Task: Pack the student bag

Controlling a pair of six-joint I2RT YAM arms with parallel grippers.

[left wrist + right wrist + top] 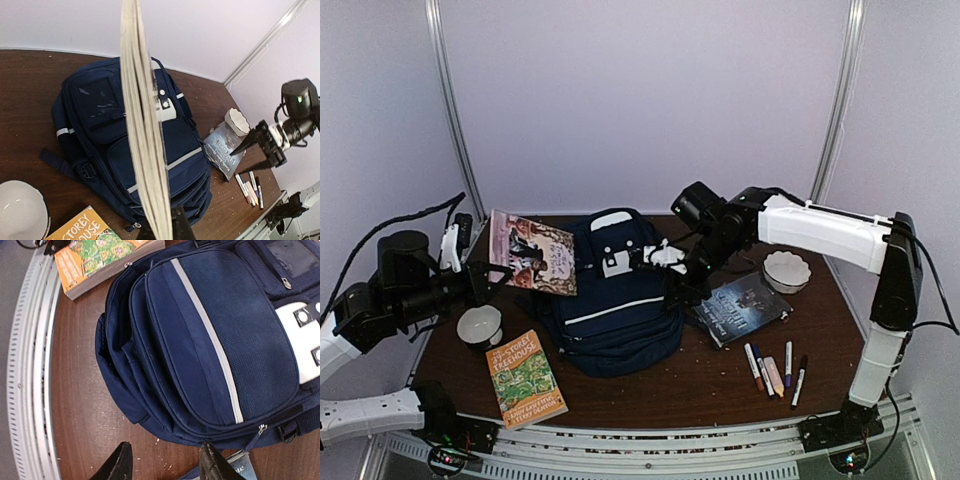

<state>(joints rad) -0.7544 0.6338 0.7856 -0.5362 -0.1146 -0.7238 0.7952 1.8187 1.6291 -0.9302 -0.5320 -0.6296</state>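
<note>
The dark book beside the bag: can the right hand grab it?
Probably yes. The right hand hangs open and empty close by the dark book, and nothing lies on top of it. The book lies flat on the table, so pinching it might be tricky.

The student bag (615, 300) is laid flat at the middle of the counter (700, 395). Off the counter, a raised book (532, 252) is seen at the bag's left rear corner. A bowl (480, 325) is set just left of the bag, and a second book (525, 378) is laid in front of it, near the front edge. Just right of the bag a third book (742, 308) is laid; behind it a second bowl (787, 271) is placed, and in front of it some markers (775, 372) are lined up.
</note>
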